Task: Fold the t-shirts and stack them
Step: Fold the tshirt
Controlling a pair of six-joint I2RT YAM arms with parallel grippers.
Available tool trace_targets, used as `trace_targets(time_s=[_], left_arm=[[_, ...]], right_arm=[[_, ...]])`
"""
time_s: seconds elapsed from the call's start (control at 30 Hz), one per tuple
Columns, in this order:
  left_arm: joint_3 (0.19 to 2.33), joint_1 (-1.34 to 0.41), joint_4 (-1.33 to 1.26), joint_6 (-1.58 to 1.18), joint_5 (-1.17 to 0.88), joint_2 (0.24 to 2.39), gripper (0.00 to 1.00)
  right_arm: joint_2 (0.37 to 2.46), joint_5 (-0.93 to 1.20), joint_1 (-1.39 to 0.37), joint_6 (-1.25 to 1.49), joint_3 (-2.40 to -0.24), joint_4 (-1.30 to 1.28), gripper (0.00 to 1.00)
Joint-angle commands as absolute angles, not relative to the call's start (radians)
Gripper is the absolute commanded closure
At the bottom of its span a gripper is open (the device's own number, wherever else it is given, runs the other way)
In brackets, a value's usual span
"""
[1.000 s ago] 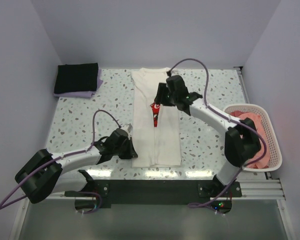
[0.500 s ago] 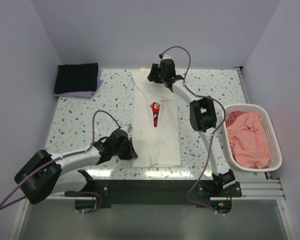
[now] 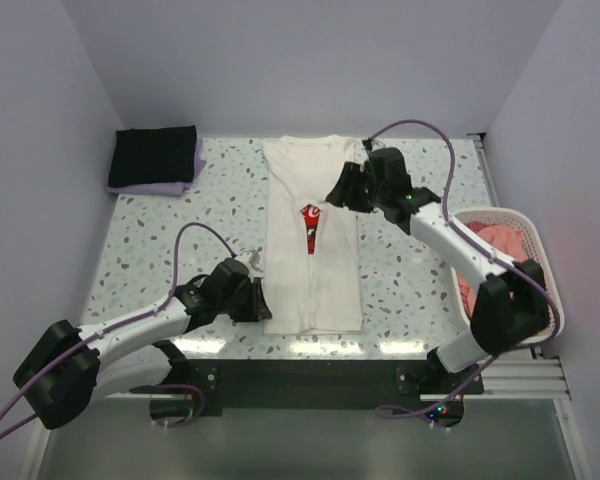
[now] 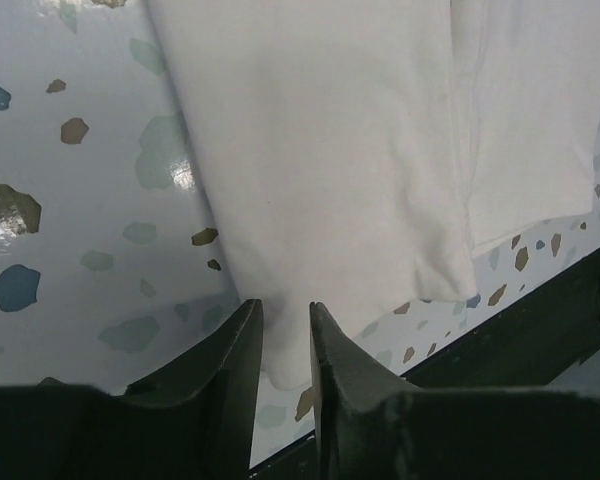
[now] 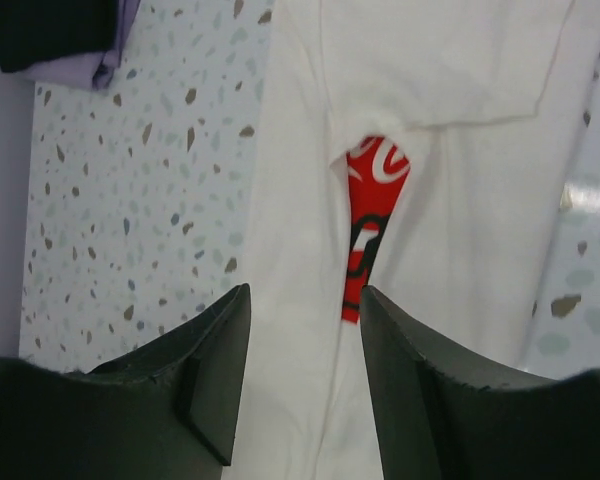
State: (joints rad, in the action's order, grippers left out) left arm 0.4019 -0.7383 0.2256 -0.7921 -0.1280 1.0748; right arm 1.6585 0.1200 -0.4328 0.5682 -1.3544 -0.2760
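Cream-white tee (image 3: 313, 250), folded into a long strip, lay at frame centre on the desk (image 3: 150, 250). The left pincer (image 4: 285, 345), jaws narrowly parted, straddled the strip's lower-left hem corner. The right pincer (image 5: 303, 300), half open and empty, hovered over the chest. Likely hazards: the left fingers snagging the hem and pulling the fold open, or a single-layer pinch at the top skewing the next fold.

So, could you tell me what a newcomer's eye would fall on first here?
The cream-white t-shirt folded into a long strip mid-table, its red print peeking through the gap. Next, the salmon-pink t-shirt heaped in the white basket at the right edge, and the black t-shirt folded at the far-left corner.
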Motion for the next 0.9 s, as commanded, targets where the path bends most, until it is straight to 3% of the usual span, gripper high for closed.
trace_targets(time_s=[0.0,0.17,0.47,0.7,0.87], left_arm=[[0.430,-0.724,0.275,-0.793,-0.150,1.045,0.68],[0.430,-0.723,0.310,-0.804,-0.159,1.020,0.64],[0.348,-0.724,0.258,-0.830,-0.228,1.005,0.50],[0.296,-0.723,0.198,-0.856,-0.235,1.020,0.51],[0.278,-0.724,0.189,-0.862,-0.230,1.032,0.59]], right_arm=[[1.536,0.176,-0.477,0.633,-1.085,-0.357,0.49],[1.274,0.191,-0.550,0.724,-0.766,-0.397,0.49],[1.039,0.187,-0.575,0.759,-0.569,-0.595,0.50],[1.057,0.261,-0.577,0.827,-0.431,-0.479,0.54],[1.083,0.307,-0.577,0.880,-0.362,-0.364,0.55]])
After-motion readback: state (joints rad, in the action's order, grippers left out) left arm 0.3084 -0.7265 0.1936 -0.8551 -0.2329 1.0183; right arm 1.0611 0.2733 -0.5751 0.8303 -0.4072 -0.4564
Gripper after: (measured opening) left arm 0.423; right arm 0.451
